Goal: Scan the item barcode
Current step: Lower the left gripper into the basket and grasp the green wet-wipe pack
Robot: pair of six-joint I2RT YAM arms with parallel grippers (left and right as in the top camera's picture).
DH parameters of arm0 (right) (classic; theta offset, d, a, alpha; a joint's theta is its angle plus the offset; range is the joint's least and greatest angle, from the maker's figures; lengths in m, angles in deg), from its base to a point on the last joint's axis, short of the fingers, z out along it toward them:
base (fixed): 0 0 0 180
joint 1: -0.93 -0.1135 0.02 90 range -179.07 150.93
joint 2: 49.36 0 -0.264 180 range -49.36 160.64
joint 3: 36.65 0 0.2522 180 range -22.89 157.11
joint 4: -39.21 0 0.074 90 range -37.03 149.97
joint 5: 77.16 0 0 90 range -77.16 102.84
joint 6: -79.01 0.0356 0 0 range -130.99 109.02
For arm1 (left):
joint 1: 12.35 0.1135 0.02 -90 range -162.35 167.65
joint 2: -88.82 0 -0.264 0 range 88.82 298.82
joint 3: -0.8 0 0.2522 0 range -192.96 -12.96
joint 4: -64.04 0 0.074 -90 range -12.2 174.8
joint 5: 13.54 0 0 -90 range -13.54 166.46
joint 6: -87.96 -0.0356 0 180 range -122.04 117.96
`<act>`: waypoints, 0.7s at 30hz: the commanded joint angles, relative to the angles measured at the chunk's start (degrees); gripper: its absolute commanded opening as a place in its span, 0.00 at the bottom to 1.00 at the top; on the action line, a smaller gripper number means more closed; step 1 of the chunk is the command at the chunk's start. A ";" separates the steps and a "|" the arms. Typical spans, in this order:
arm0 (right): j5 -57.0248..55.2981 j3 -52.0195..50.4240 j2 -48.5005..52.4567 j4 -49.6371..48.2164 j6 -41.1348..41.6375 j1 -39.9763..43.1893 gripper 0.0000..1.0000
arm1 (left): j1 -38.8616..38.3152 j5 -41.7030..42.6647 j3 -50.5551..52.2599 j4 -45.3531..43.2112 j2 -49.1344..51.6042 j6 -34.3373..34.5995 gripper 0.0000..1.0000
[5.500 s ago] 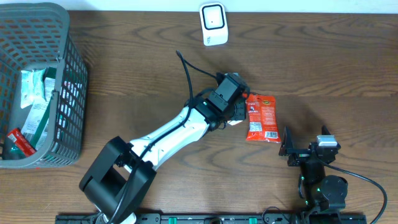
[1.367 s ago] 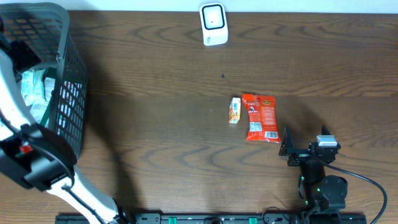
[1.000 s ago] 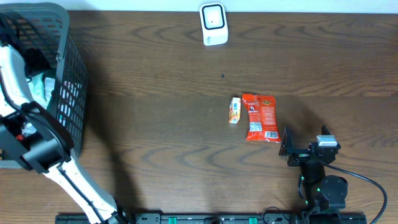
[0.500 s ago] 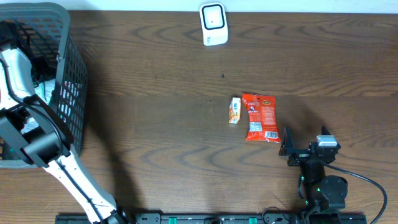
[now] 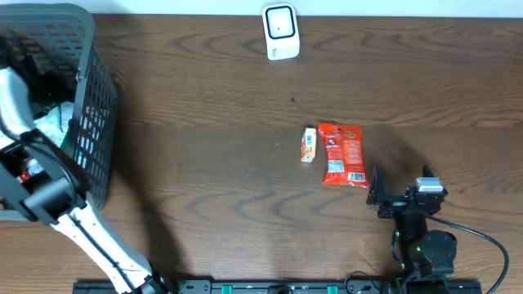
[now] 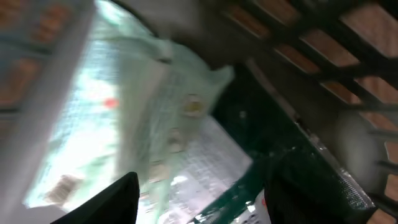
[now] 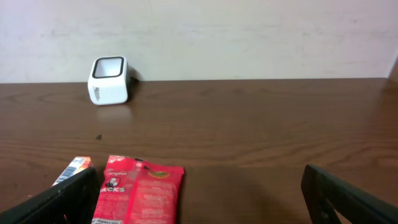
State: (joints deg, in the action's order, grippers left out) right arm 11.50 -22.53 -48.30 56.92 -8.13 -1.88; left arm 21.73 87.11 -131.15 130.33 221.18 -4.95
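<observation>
left gripper point(image 6: 196, 204) gone from the red packet point(image 5: 344, 153), now down inside the basket point(image 5: 96, 106)

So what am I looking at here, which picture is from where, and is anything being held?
It's a two-armed robot at a wooden table. One picture looks down from above; the other two come from cameras on each wrist. On the table lie a red snack packet, a small orange box and a white scanner. The left end effector reaches into the grey basket, over pale green packets; that picture is blurred, so whether it grips one is unclear. The right end effector rests open, empty.
</observation>
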 commanded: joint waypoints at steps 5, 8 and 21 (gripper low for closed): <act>-0.55 -0.04 -0.24 0.15 0.96 0.42 0.99 | 3.89 4.35 -1.18 2.67 -4.83 -1.49 0.69; -0.55 -0.04 -0.24 0.15 0.96 0.42 0.99 | 3.80 4.33 0.44 2.64 -4.22 -5.44 0.69; -0.55 -0.04 -0.24 0.15 0.94 0.42 0.99 | 3.78 1.66 17.14 -12.87 -3.82 -6.93 0.69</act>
State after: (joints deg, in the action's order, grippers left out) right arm 11.50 -22.53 -48.30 56.90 -8.13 -1.88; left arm 25.43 89.80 -118.06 120.21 217.33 -11.10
